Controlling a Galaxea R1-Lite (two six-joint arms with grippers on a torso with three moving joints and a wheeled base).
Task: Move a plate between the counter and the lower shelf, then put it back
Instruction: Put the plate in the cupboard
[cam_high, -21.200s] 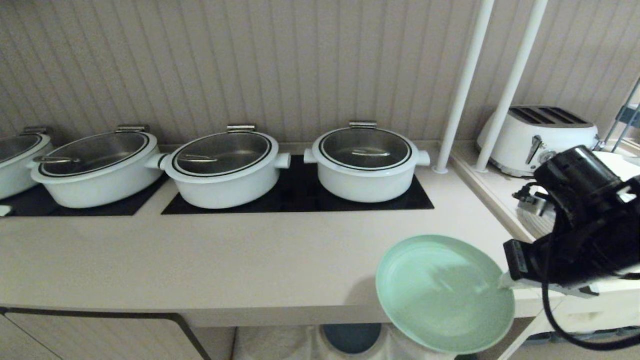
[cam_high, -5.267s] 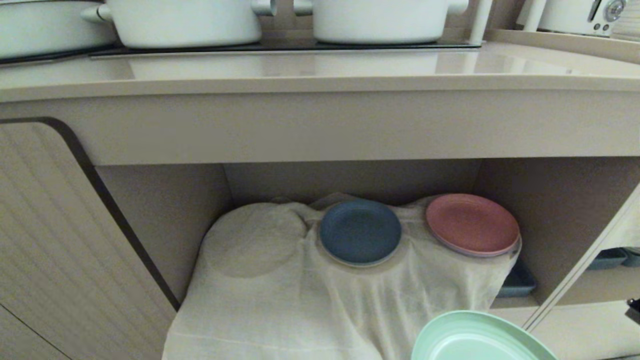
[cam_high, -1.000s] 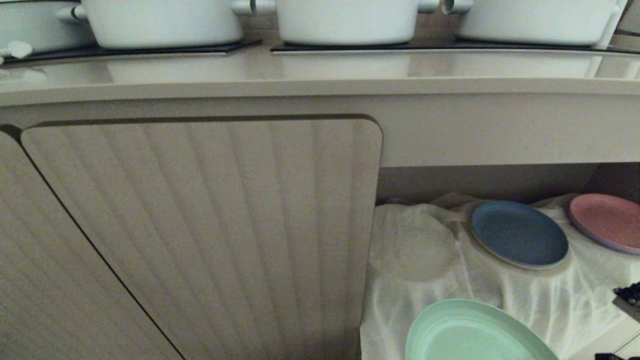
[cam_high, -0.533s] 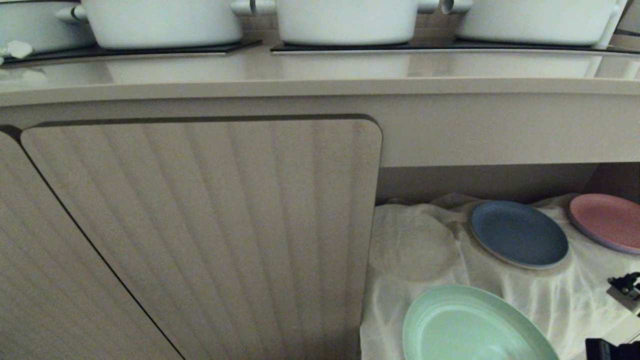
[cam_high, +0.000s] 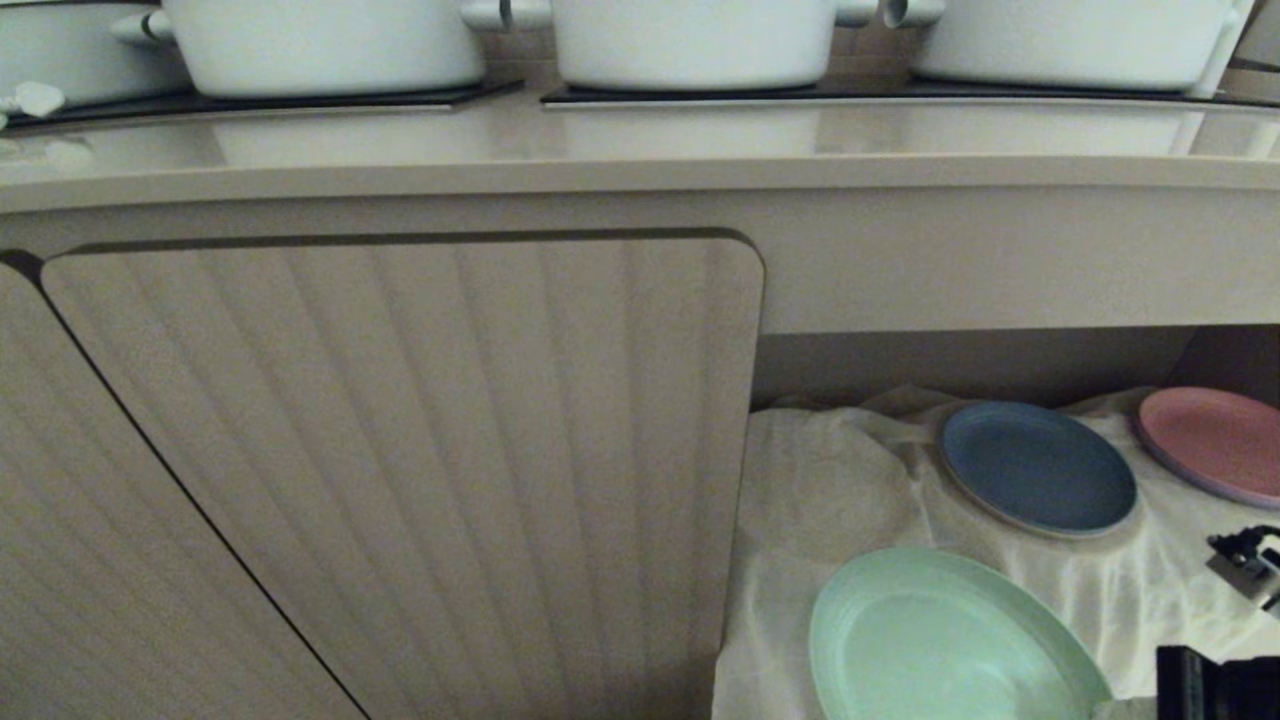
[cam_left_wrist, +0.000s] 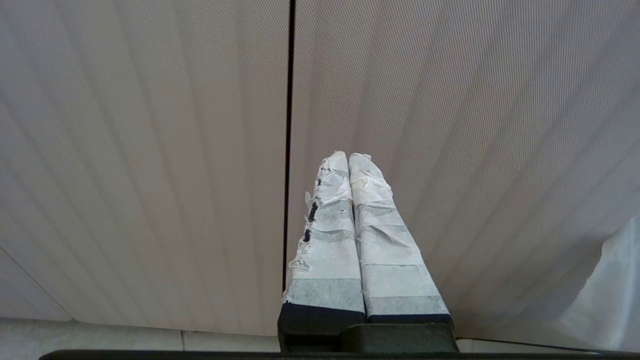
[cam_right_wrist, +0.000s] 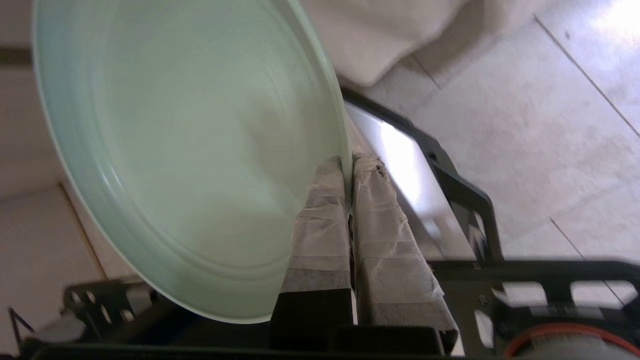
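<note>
The mint-green plate (cam_high: 950, 640) hangs tilted over the front of the white cloth (cam_high: 850, 480) that drapes the lower shelf, low at the right of the head view. In the right wrist view my right gripper (cam_right_wrist: 350, 159) is shut on the rim of the plate (cam_right_wrist: 190, 150), one taped finger on each face. Only parts of the right arm (cam_high: 1215, 685) show in the head view's corner. The beige counter (cam_high: 640, 150) runs across the top. My left gripper (cam_left_wrist: 348, 156) is shut on nothing and faces a ribbed cabinet door (cam_left_wrist: 450, 125).
A dark blue plate (cam_high: 1038, 468) and a pink plate (cam_high: 1210, 443) lie further back on the cloth. White pots (cam_high: 690, 40) stand on the counter's hob. A ribbed cabinet door (cam_high: 400, 450) bounds the shelf on the left. My black base frame (cam_right_wrist: 460, 190) and floor tiles lie below the plate.
Over the last second the plate, still gripped by my right gripper, has moved further in over the cloth. Earlier the view dropped from the counter top and shifted sideways.
</note>
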